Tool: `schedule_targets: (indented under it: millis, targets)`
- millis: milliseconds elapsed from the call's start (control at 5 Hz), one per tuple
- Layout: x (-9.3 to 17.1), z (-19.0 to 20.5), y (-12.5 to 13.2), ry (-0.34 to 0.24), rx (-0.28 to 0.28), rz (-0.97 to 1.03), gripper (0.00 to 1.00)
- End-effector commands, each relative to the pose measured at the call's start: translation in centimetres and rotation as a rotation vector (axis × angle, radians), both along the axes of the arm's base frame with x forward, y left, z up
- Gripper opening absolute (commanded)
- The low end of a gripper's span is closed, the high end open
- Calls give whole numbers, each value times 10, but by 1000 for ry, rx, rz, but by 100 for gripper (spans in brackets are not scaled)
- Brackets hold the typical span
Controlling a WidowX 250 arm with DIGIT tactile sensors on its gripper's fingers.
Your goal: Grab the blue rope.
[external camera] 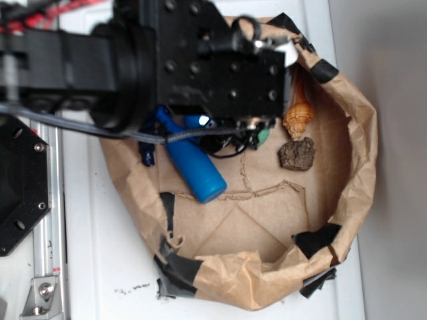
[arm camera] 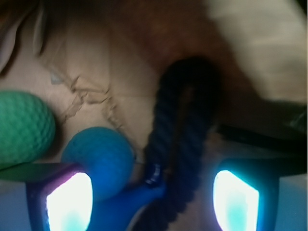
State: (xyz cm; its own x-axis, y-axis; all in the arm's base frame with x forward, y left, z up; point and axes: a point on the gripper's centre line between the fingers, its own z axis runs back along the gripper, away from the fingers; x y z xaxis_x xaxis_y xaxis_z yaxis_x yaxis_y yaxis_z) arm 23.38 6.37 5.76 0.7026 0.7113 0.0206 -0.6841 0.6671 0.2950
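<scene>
The blue rope [arm camera: 180,139] is a thick dark navy twisted strand folded double, running up the middle of the wrist view. In the exterior view only a bright blue end of the rope [external camera: 150,133] shows beside the arm. My gripper [arm camera: 151,202] is open just above it, its glowing pads [arm camera: 67,202] wide apart with the rope and the neck of a bright blue bottle [arm camera: 103,159] between them. The pads touch neither. In the exterior view the arm hides my fingers. The bottle [external camera: 197,170] lies slanted on the brown paper.
A teal dimpled ball [arm camera: 24,127] sits right of the bottle. An orange shell-shaped toy [external camera: 298,110] and a brown lumpy chunk [external camera: 297,153] lie to the right. Crumpled brown paper walls [external camera: 357,167] patched with black tape ring the floor.
</scene>
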Motion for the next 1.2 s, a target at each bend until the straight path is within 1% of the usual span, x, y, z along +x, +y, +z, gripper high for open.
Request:
schedule_targets:
  millis: [0,200,400,600,800,1000]
  targets:
    - [-2,-4,16,-27,34,-90,100]
    - [2,-5,14,-52,29,-153,100]
    - [-9,-17,28,-44,27,-129,100]
    - [-28,-5,52,-81,27,53,100]
    - [-39,5,70,-103,-13,269,100]
    - [-30,-8,70,-53,25,293,100]
